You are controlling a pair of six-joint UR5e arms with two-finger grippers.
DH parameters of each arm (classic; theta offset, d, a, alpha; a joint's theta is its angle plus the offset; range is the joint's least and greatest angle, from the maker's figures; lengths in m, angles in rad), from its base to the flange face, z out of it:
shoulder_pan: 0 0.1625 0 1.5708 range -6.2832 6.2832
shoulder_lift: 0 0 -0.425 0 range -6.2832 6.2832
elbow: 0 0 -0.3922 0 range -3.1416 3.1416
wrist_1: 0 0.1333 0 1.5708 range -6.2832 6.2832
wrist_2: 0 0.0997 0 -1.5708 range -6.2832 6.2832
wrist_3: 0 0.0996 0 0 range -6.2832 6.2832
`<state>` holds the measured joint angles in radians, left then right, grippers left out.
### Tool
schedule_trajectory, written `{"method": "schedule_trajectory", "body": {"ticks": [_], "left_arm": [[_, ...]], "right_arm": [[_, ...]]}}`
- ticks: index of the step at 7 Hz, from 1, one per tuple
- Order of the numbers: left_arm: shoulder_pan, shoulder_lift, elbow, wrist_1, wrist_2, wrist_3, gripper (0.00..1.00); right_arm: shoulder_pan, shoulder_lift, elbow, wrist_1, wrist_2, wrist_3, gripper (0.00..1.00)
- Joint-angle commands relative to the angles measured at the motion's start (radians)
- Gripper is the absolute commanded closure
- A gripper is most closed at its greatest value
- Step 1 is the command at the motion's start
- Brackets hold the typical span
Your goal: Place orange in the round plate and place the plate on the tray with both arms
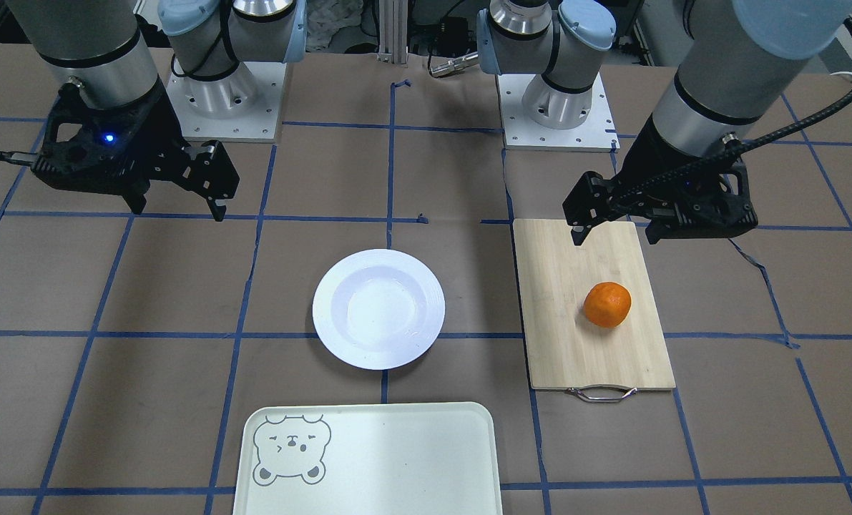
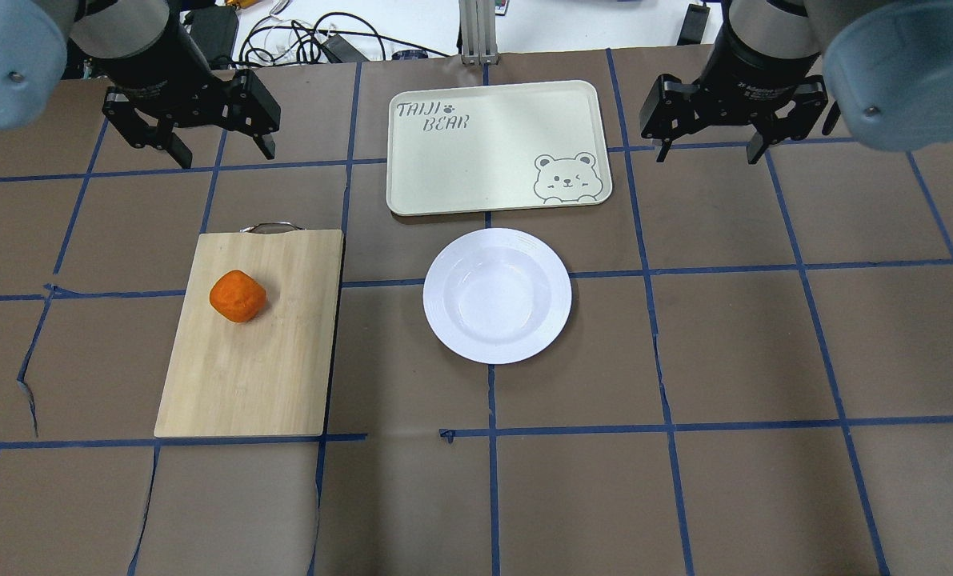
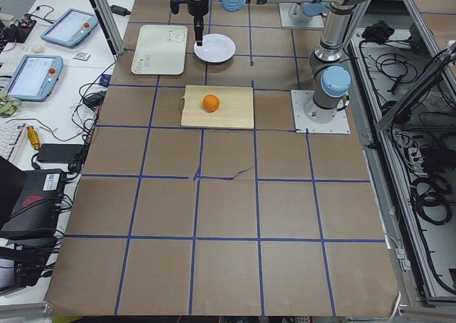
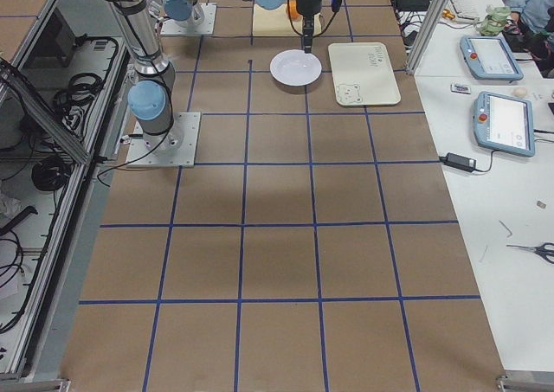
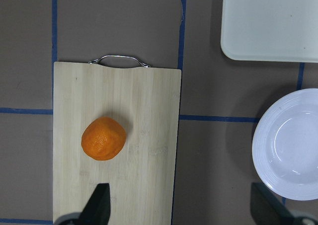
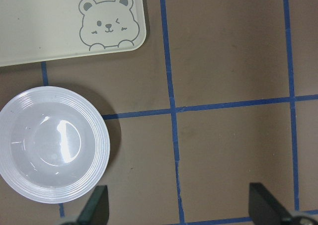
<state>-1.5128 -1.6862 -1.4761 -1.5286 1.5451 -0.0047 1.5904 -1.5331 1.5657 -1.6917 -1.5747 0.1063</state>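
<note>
The orange (image 2: 238, 296) (image 1: 607, 305) (image 5: 103, 138) lies on a bamboo cutting board (image 2: 268, 360). A white round plate (image 2: 497, 295) (image 1: 378, 309) (image 6: 52, 144) sits empty mid-table, just short of the pale tray (image 2: 492, 136) (image 1: 397, 458) with the bear face. My left gripper (image 2: 226, 156) (image 1: 614, 236) (image 5: 184, 207) hangs open, high above the board, holding nothing. My right gripper (image 2: 708, 156) (image 1: 179, 211) (image 6: 181, 207) hangs open over bare table, off to the plate's side, also holding nothing.
The board's metal handle (image 2: 270, 227) points away from the robot. Blue tape lines grid the brown table cover. Cables (image 2: 316, 40) and tablets (image 3: 32, 77) lie beyond the table's far edge.
</note>
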Motion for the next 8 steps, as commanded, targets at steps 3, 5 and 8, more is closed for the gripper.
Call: {"method": "schedule_trajectory", "body": {"ticks": [3,5,8], "left_arm": [[0.003,0.002,-0.001,-0.005,0.004,0.000,0.00],[0.005,0.002,-0.003,-0.007,0.004,0.000,0.00],[0.014,0.000,-0.003,-0.007,0.003,0.002,0.00]], "right_arm": [[0.002,-0.010,-0.016,0.010,0.036,0.001,0.00],[0.002,-0.009,-0.010,0.001,0.038,-0.005,0.00],[0.002,-0.009,-0.006,0.000,0.038,-0.010,0.00]]}}
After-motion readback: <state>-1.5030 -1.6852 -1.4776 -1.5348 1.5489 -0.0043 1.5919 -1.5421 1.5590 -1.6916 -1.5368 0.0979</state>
